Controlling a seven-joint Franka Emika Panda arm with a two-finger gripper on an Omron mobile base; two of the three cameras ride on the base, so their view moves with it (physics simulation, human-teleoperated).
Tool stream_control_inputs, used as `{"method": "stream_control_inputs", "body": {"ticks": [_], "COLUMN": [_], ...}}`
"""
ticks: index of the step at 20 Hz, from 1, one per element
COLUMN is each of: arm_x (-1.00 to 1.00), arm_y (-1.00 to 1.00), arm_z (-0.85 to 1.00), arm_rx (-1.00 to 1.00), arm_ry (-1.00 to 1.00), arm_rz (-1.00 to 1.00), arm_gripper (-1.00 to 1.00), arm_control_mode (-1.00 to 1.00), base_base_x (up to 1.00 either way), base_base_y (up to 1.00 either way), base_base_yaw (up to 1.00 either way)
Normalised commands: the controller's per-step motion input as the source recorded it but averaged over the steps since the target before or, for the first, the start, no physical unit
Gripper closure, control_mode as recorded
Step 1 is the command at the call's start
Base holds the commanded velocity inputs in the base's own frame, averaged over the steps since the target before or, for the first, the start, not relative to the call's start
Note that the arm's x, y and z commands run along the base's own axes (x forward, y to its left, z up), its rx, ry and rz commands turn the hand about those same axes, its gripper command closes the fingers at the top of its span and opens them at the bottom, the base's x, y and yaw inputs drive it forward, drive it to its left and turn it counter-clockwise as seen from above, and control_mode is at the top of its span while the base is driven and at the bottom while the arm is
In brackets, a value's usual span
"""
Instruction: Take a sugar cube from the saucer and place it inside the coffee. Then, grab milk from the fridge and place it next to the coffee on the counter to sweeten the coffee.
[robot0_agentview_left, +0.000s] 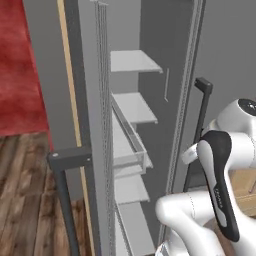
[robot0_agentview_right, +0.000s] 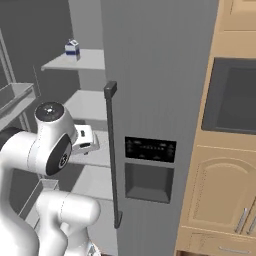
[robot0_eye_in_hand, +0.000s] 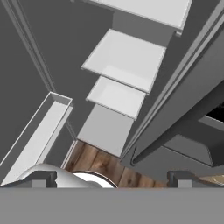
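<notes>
One milk carton (robot0_agentview_right: 73, 48) sits on the top shelf (robot0_agentview_right: 75, 61) of the open fridge (robot0_agentview_right: 150, 75); gripper (robot0_eye_in_hand: 112, 180) spread wide, holding nothing, four shelves below it.

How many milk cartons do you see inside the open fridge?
1. The milk stands on the top shelf of the fridge. Others may be hidden behind the arm or door.

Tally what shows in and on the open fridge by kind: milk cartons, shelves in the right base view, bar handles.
Milk carton: 1, the milk on the top shelf
Shelves in the right base view: 4
Bar handle on the closed fridge door: 1, the handle
Total: 6
</notes>
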Motion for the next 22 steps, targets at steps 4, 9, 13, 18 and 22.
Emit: {"method": "stream_control_inputs", "body": {"ticks": [4,9,13,18,22], "arm_x": [0.0,0.0,0.0,0.0,0.0], "arm_y": [0.0,0.0,0.0,0.0,0.0], "arm_z": [0.0,0.0,0.0,0.0,0.0], "arm_rx": [0.0,0.0,0.0,0.0,0.0], "arm_ry": [0.0,0.0,0.0,0.0,0.0], "arm_rz": [0.0,0.0,0.0,0.0,0.0], "arm_gripper": [-1.0,-1.0,-1.0,-1.0,-1.0], "arm_control_mode": [1.0,1.0,1.0,1.0,1.0], "base_base_x": [0.33,0.32,0.36,0.48,0.49], "base_base_y": [0.13,0.0,0.07,0.0,0.05], "base_base_yaw": [0.24,0.35,0.28,0.06,0.0]}}
